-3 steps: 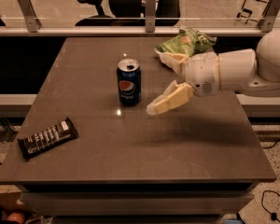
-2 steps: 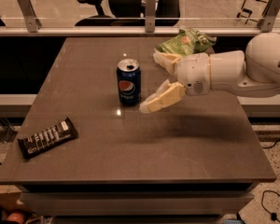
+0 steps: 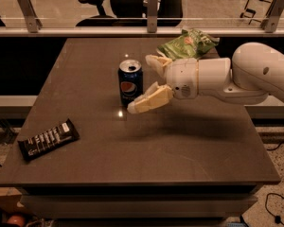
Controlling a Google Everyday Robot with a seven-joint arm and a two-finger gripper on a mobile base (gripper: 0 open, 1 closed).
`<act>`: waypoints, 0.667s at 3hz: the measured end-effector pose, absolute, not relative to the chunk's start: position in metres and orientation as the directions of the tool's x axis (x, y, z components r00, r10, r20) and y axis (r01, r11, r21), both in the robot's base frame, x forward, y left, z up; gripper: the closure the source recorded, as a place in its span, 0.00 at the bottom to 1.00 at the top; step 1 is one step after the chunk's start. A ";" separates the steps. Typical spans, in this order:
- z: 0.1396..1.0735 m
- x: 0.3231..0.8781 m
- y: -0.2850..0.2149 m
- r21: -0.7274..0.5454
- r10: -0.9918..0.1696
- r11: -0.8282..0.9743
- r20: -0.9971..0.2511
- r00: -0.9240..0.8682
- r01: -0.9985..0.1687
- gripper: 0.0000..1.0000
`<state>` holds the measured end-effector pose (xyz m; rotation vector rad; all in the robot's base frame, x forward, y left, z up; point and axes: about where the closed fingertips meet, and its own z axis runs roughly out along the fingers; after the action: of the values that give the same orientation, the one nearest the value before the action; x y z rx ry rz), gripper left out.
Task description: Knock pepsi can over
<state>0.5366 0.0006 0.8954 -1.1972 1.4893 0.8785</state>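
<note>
The pepsi can (image 3: 129, 82), dark blue with a silver top, stands upright near the middle of the dark table (image 3: 132, 160). My gripper (image 3: 139, 84) reaches in from the right on the white arm (image 3: 236, 74) and is open. Its cream fingers (image 3: 151, 100) spread along the can's right side. The lower fingertip is in front of the can, well above the table. The upper fingertip is beside the can's top rim.
A green chip bag (image 3: 189, 42) lies at the table's back right, behind the arm. A black candy bar (image 3: 48, 139) lies near the front left edge. A railing (image 3: 85, 31) and an office chair (image 3: 109, 4) stand behind the table.
The gripper has moved left, closer to the can's right side. The can still stands upright in the same place.
</note>
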 end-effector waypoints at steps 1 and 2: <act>0.892 0.541 0.010 -0.041 -0.222 0.269 -0.975 -0.020 -0.962 0.00; 0.888 0.545 0.020 -0.040 -0.197 0.280 -0.980 -0.017 -0.959 0.00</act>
<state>0.5454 0.0203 0.8885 -1.1363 1.4654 0.8844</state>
